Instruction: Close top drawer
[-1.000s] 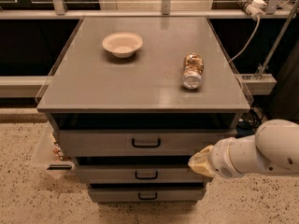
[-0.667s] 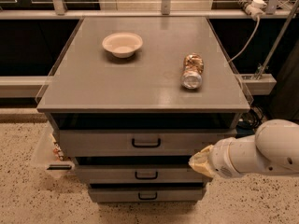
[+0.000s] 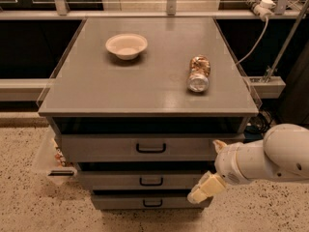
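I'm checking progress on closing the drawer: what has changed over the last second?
The gripper, at the drawers' right edge, has opened wider. The top drawer still sticks out as far as before. The bowl and the container lying on the cabinet top have not moved.

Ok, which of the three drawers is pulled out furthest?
The top drawer: the widest front, standing furthest forward with its dark box open behind. The gripper is at its right end.
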### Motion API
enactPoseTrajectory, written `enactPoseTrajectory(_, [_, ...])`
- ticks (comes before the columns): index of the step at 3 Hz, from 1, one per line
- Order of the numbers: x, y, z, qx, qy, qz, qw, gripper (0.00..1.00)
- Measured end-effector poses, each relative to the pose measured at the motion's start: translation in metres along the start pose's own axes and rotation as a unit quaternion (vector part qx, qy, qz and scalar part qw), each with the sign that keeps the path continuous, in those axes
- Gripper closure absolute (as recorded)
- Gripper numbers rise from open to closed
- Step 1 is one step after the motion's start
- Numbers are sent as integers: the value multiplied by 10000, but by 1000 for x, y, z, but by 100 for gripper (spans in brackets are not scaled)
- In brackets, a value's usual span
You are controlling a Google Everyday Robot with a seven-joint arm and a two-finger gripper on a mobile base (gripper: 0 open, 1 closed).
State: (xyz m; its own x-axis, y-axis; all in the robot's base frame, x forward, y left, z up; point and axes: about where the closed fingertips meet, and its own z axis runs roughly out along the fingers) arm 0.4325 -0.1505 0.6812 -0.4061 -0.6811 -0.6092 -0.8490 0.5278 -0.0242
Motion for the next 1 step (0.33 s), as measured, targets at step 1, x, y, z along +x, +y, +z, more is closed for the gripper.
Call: enactPoseTrajectory(1, [0, 0, 0, 0, 0, 0, 10000, 0])
